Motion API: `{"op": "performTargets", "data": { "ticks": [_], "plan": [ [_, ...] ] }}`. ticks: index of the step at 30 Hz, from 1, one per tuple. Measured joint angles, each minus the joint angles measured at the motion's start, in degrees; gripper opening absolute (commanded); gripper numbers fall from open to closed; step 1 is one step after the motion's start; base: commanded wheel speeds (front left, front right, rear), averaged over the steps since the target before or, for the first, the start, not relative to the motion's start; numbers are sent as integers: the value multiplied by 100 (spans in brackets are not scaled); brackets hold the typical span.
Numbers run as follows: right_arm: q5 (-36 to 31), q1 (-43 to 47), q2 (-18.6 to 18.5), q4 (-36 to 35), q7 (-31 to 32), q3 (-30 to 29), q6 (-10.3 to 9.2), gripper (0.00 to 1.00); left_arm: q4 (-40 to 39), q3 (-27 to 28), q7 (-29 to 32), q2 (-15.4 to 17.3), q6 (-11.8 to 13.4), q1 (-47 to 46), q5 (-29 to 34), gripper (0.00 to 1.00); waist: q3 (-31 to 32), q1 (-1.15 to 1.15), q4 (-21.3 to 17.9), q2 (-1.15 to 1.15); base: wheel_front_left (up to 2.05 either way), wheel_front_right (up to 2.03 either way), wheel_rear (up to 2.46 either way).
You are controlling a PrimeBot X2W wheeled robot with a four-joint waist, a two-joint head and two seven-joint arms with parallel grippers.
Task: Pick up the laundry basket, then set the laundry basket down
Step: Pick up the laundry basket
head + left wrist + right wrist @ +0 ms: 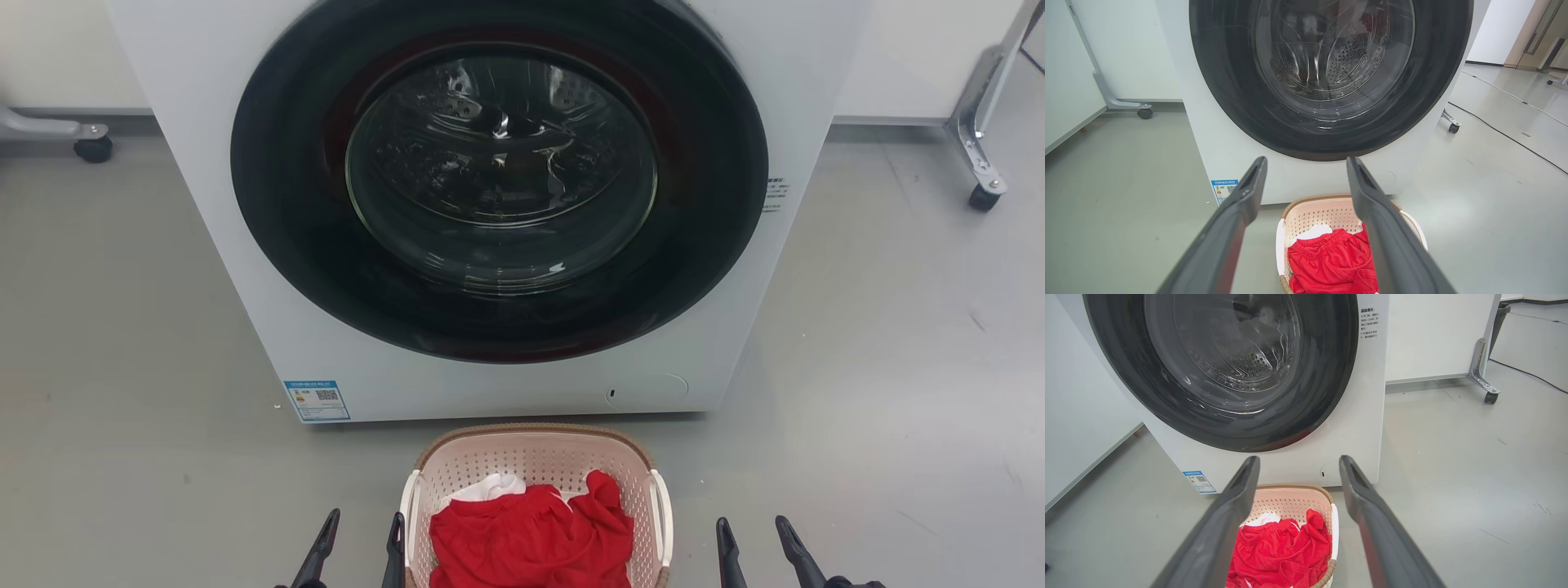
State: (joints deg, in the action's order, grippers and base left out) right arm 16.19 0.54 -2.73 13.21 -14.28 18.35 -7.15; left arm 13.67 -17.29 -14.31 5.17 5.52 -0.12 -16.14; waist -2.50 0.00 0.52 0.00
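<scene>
test lab, washer (490, 204) on bare grey floor (122, 327), wheeled white partitions (914, 57)

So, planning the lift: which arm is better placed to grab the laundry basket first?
Likely left: the left pincer is right beside the laundry basket's white handle; the right pincer stands clearly apart.

White front-loading washing machine (522, 388); round dark door with glass window (500, 163) closed. Blue label sticker (317, 400) low on washer front, left corner. Grey metal castor leg (92, 149) left of washer, another (984, 198) right. Crumpled red fabric garment (531, 539) just before washer base.
</scene>
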Motion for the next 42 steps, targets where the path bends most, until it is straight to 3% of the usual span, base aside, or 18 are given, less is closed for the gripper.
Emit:
{"op": "performTargets", "data": {
  "ticks": [14, 32, 42],
  "plan": [
    [59, -933, -2, 472, -1, -15, 111, 100, 405, 178, 0, 15, -69, -736, -76, 100, -671, 1, -58, 0, 0, 0, 0],
    [58, -2703, -27, 1699, -1, -176, 355, 100, 1439, 358, 221, 9, -201, -2342, -155, 100, -1971, 1, -158, 1, 0, 0, 0],
    [175, -3526, -38, 2302, -2, -80, 363, 100, 2095, 448, 298, -36, -209, -3013, -223, 100, -2737, 1, -189, 1, 0, 0, 0]
  ]
}}
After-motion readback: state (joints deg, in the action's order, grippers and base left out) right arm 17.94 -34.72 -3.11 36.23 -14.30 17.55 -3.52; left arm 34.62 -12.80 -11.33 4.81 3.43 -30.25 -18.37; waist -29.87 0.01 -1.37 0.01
